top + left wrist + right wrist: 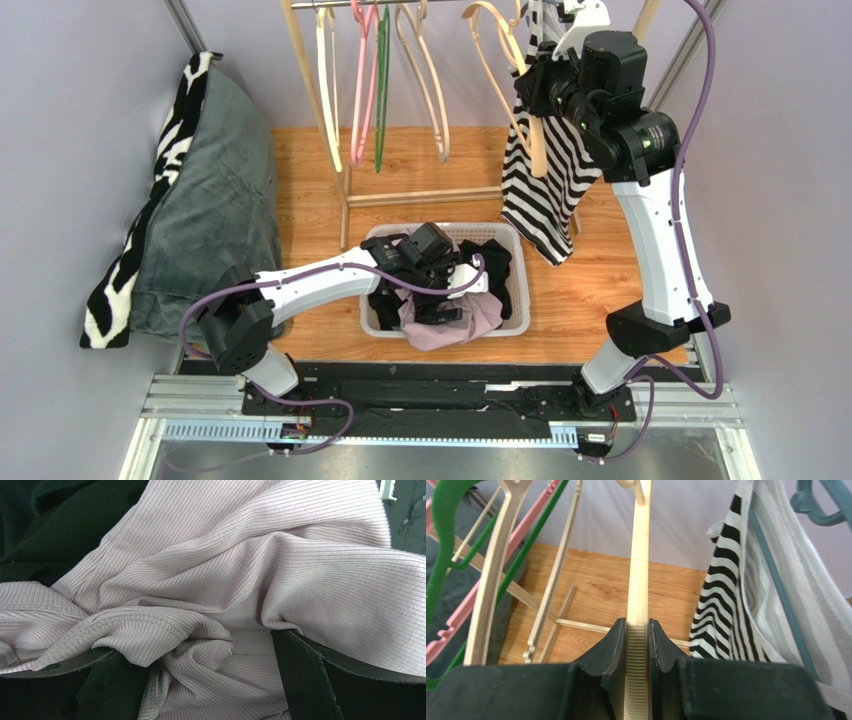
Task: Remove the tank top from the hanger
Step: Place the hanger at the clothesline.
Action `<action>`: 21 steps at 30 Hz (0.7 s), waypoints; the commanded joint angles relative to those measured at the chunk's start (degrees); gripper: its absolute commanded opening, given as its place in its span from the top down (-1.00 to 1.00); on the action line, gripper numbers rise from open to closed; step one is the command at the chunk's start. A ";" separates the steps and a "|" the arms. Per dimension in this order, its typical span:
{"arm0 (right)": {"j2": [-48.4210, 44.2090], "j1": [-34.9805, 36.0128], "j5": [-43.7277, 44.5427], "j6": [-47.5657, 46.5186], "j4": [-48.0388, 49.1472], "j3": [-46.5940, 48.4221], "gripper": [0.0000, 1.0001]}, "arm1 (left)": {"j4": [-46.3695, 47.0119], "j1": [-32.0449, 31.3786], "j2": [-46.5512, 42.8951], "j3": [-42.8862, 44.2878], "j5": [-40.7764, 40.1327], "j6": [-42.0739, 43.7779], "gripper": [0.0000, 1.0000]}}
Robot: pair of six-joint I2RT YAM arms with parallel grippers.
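Right gripper clamps a cream hanger beside the striped tank top, left gripper gapes; tugging could snag the top.

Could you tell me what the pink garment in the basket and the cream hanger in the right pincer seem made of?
Pink garment: looks like soft ribbed knit fabric, matte; fine parallel ribs and loose folds show. Cream hanger: probably smooth, slightly glossy plastic, with moulded ridges where the right pincer clamps it.
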 commanded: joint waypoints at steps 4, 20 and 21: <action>-2.50 -1.27 -12.92 5.63 9.64 -2.07 1.00 | -19.00 0.73 -8.40 3.11 2.74 0.52 -0.97; -1.71 -9.52 -22.85 16.34 14.99 -2.33 1.00 | -30.18 0.73 -12.89 13.75 11.71 1.93 -0.98; -1.62 -10.48 -23.99 17.05 16.04 -2.68 1.00 | -30.53 0.73 -13.16 14.01 11.89 1.93 -0.98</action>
